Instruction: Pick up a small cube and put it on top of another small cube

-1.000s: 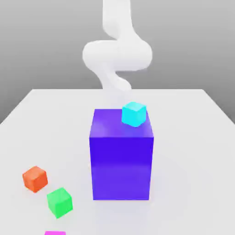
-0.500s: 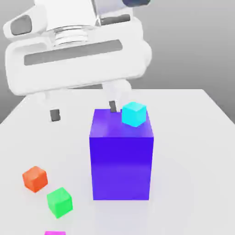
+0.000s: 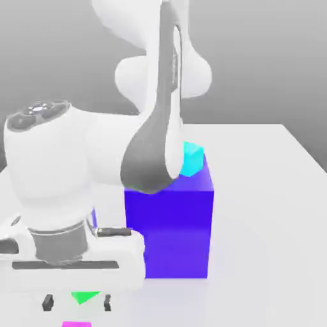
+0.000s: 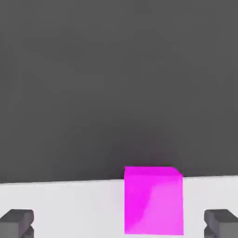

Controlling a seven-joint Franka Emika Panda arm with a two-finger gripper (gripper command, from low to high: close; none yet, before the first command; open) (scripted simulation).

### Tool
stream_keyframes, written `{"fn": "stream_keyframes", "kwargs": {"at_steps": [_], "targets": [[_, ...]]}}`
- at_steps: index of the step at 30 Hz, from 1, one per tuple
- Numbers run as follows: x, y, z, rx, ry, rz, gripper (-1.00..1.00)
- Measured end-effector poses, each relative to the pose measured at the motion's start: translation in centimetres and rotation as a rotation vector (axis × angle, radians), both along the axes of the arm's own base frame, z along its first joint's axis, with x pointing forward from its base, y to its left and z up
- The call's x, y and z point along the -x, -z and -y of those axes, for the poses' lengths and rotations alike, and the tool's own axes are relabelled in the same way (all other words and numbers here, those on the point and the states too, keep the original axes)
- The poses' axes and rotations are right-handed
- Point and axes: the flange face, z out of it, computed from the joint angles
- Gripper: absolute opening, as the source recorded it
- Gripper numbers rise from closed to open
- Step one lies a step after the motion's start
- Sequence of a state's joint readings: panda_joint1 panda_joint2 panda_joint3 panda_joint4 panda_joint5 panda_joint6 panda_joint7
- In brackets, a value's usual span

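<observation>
The small bright magenta-pink cube [image 3: 76, 324] sits right at the near edge of the white desk [image 3: 268, 191], alone and untouched, only its top face peeking in at the bottom of the exterior view. Just behind it lies the small green cube [image 3: 84, 297], mostly covered by the white hand of the arm.

And there is the claw [image 3: 76, 302], hanging low over that near edge with its two dark fingertips [image 3: 46, 302] spread wide and nothing between them. In the hand view the pink cube [image 4: 154, 201] stands between the two finger pads [image 4: 17, 222], but not centred: it lies closer to one pad than the other, and it looks to be a little ahead of the tips rather than inside them. That offset is what the next move turns on, I'd say: slide across to centre it, then come down. A cube has no long axis to fuss over, and its faces look square to the pads.

Further back, the big blue-violet block [image 3: 172, 223] stands mid-desk with a small cyan cube [image 3: 191, 159] on its top corner.
</observation>
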State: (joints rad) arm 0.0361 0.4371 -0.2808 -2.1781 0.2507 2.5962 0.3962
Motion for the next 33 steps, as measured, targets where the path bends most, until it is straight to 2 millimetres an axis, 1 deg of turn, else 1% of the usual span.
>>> {"fn": "stream_keyframes", "kwargs": {"at_steps": [3,4,9,10,11,12,15,16,17,20,25,31,33], "targets": [[0.1,4.6,0.3,0.009,-0.001,-0.01,0.0],[0.1,5.9,0.3,0.009,-0.001,-0.011,-1.0],[0.2,5.9,0.3,0.008,-0.001,-0.012,-1.0],[0.2,6.6,0.3,0.008,-0.001,-0.012,-1.0],[0.2,6.1,0.3,0.009,-0.001,-0.012,-1.0],[0.1,5.0,0.3,0.01,-0.002,-0.012,-1.0],[-0.2,1.0,0.2,0.008,-0.011,-0.014,-1.0],[-0.5,0.1,0.1,0.008,-0.044,-0.018,-1.0],[-0.3,-0.6,0.2,0.009,-0.085,-0.02,-1.0],[1.6,-2.1,0.9,0.013,-0.23,-0.027,-1.0],[5.5,-3.8,1.9,0.014,-0.492,-0.034,-1.0],[10.4,-5.2,2.3,0.009,-0.822,-0.03,-1.0],[12.2,-5.1,2.1,0.01,-0.887,-0.018,-1.0]]}}
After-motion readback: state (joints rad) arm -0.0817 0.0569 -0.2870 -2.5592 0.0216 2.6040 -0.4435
